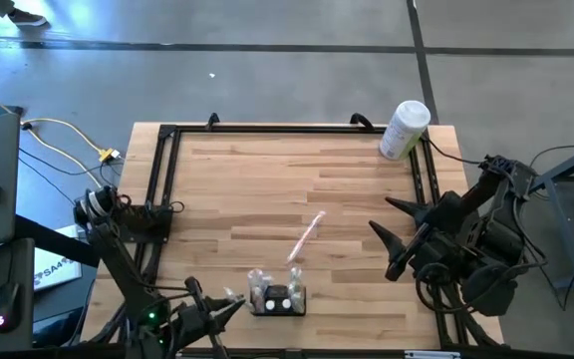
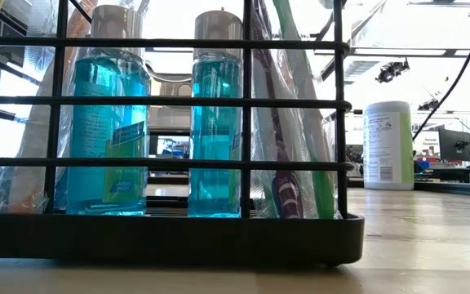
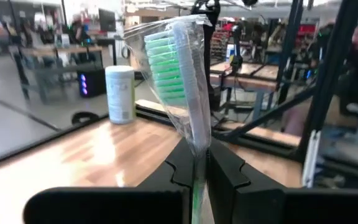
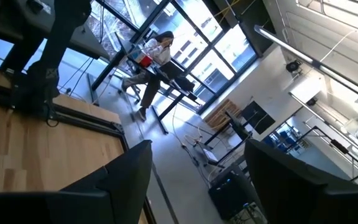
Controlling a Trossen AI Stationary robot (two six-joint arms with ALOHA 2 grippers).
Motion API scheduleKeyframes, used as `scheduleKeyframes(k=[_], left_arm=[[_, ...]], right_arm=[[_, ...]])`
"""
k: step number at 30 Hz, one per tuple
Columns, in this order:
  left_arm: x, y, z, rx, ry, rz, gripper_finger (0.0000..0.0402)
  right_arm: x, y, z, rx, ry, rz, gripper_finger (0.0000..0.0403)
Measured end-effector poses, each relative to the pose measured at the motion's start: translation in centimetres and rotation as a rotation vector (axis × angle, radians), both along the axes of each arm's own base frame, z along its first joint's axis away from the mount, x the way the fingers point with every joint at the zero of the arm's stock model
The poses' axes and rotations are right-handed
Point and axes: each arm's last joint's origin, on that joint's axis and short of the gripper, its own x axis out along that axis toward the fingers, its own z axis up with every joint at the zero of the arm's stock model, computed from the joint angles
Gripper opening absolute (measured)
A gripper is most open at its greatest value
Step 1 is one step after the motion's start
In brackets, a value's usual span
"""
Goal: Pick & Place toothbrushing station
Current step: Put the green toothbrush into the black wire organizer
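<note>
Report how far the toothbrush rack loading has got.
Done: the black rack near the table's front edge already holds two blue bottles and wrapped toothbrushes. In hand: the left hand is shut on a wrapped green toothbrush beside the rack. Left: a pink toothbrush lies mid-table; the right hand waits open at the right side.

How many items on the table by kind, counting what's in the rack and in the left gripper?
Mouthwash bottles, blue: 2
Wrapped toothbrushes: 4, namely green one in the left gripper, pink one loose on the table, purple and green in the rack
Black wire rack: 1
White canister: 1
Total: 8, excluding an unclear wrapped item at the rack's left end.
</note>
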Motion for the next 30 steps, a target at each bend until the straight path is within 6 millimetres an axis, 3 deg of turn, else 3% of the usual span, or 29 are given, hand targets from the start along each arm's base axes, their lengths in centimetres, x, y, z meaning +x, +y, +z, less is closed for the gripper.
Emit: scheduleKeyframes(k=[4,20,30], left_arm=[[0.2,-0.1,-0.8,0.068,0.039,0.003,0.0014],[0.7,0.0,-4.7,0.051,0.065,-0.051,0.0014],[2.8,0.2,-7.6,0.067,0.117,-0.049,0.0014]], right_arm=[[0.0,0.0,0.0,0.017,-0.012,0.000,0.0250],[-0.1,-0.1,-0.8,0.053,0.000,0.051,0.0250],[-0.1,-0.1,-0.9,0.052,0.014,0.066,0.0250]])
